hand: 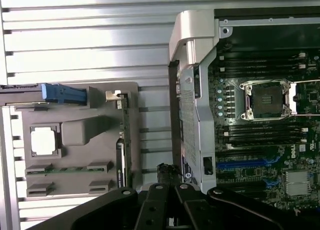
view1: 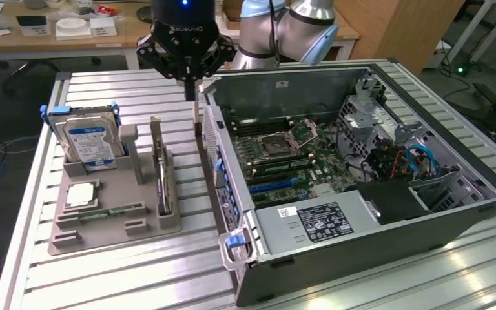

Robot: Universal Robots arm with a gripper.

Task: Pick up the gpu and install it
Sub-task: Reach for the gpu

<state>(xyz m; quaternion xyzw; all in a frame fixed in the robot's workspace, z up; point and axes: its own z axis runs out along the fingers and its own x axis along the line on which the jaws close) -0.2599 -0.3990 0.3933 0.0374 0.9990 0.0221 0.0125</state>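
Spotted gpu (view1: 163, 177) upright in tray (view1: 110, 194), below claw (view1: 193, 90) toward exterior view's left; claw shut, empty, aimed straight down beside case (view1: 360, 252)

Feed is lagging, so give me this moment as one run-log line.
gripper: shut, not on gpu | position: over the gap between grey tray and open pc case | gpu: standing in grey tray | install: not done

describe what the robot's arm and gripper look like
The gripper is matt black, built from angular linkages that taper to a narrow tip. It has white lettering across its body and a blue light glowing above that. The arm behind it is made of rounded silver-grey tubes with pale blue joint caps, and a thin black cable runs along it.
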